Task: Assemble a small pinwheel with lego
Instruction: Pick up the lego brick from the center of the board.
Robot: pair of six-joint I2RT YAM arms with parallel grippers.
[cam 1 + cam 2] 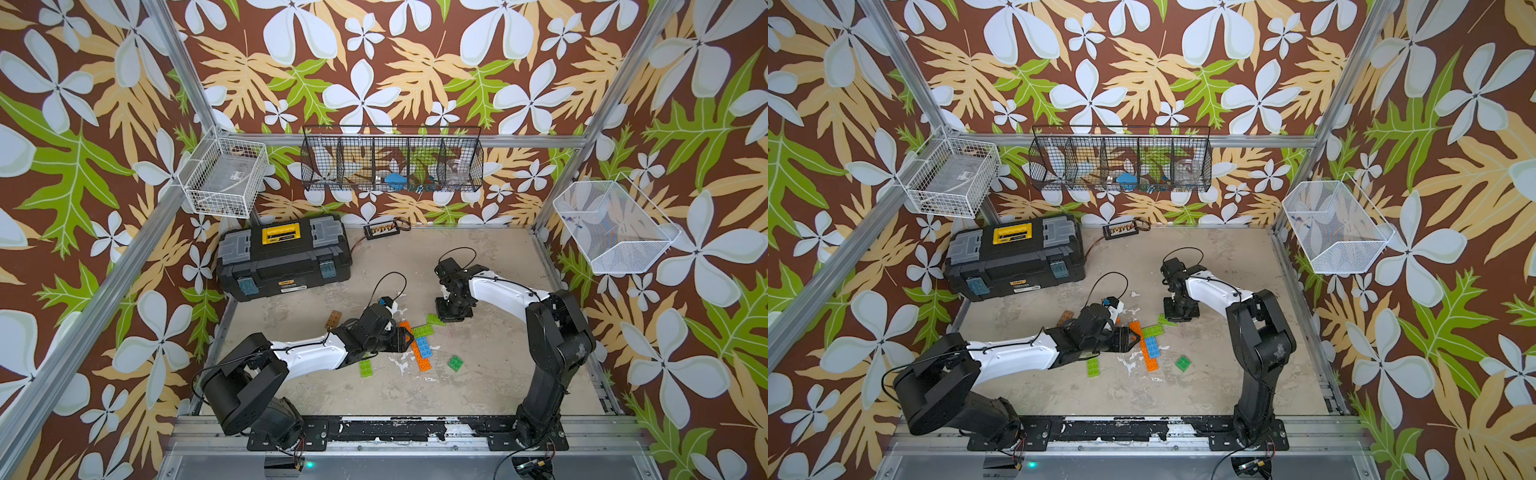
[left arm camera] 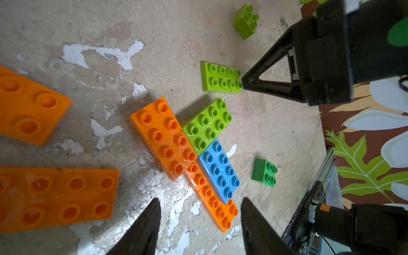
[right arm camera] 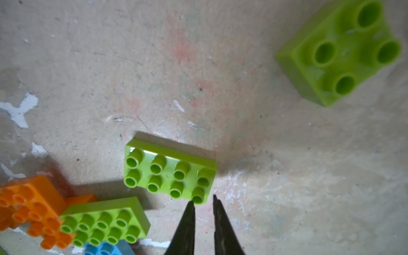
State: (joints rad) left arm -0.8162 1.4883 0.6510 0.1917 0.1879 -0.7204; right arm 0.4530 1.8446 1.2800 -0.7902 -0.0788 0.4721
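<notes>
Lego cluster at centre of tabletop; loose lime brick just beside. Likely light, rigid, slick: pinch across long sides. Left end effector open, empty, by cluster; right end effector nearly closed, empty, tip touching loose lime brick.

Four orange bricks, three lime oblong bricks, two green squares, one blue brick, one brown brick

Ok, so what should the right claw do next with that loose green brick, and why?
Probably open wider. The right gripper sits at one end of the loose lime brick with jaws almost shut, too narrow to fit around it. The brick lies flat, apart from the joined bricks.
</notes>
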